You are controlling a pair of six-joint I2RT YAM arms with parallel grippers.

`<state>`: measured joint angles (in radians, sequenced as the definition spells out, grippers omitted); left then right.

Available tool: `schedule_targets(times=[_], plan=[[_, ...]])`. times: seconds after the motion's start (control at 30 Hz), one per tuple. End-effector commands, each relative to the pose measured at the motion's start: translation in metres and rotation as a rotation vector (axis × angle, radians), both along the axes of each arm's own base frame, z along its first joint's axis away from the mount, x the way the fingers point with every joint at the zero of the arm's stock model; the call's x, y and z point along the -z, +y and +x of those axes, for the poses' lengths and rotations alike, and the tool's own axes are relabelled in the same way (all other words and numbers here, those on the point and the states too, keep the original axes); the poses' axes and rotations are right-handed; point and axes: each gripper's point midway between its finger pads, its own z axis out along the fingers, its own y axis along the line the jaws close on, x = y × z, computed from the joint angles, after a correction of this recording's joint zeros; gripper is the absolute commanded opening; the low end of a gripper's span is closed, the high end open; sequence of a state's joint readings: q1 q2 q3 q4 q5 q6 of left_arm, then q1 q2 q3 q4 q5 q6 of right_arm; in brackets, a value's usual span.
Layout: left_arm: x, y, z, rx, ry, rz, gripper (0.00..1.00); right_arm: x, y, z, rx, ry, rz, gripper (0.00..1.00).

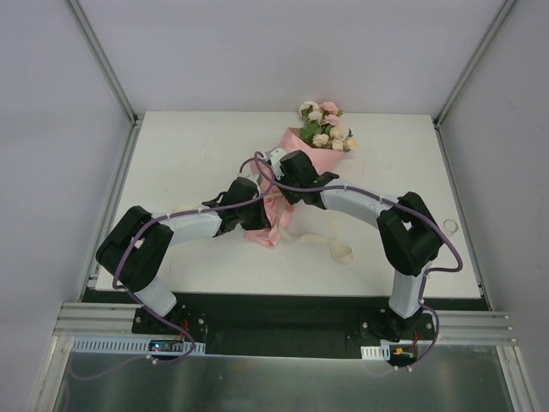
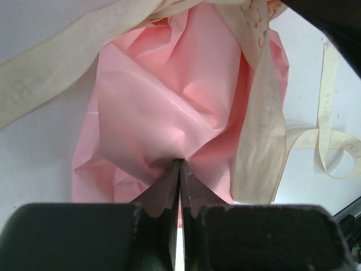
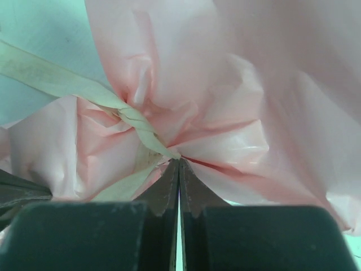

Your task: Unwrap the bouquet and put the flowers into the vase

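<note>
The left end effector (image 2: 180, 162) pinches the bouquet (image 2: 169, 101) by its paper; the right end effector (image 3: 179, 162) nips its ribbon (image 3: 141, 121), flowers (image 1: 326, 124) at one o'clock.

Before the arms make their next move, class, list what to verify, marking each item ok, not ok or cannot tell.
1. Paper grip: left gripper shut on pink wrapping paper: ok.
2. Ribbon grip: right gripper shut on cream ribbon at the tie: ok.
3. Ribbon off: not ok, it cinches the paper.
4. Wrap off the roses: not ok.
5. Vase found: cannot tell; only a faint clear ring by the table's right edge.
</note>
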<state>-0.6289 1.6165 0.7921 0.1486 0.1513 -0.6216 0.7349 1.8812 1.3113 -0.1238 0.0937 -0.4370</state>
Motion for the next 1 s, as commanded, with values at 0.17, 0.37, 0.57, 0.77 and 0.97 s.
schedule_targets(times=[0.17, 0.37, 0.57, 0.77, 0.97], plan=[[0.002, 0.001, 0.000, -0.015, 0.023, 0.027, 0.00, -0.082, 0.003, 0.010, 0.118, -0.084, 0.190, 0.00], [0.002, 0.002, 0.001, -0.017, 0.020, 0.030, 0.00, -0.092, -0.009, -0.004, 0.181, -0.032, 0.264, 0.00], [0.004, 0.001, 0.004, -0.019, 0.028, 0.040, 0.00, -0.076, -0.026, -0.025, 0.297, 0.036, 0.293, 0.01], [0.005, 0.001, 0.003, -0.021, 0.033, 0.046, 0.00, -0.086, -0.055, -0.023, 0.387, -0.019, 0.232, 0.01], [0.005, 0.002, 0.003, -0.024, 0.036, 0.050, 0.00, -0.169, -0.085, -0.014, 0.458, -0.152, 0.246, 0.00]])
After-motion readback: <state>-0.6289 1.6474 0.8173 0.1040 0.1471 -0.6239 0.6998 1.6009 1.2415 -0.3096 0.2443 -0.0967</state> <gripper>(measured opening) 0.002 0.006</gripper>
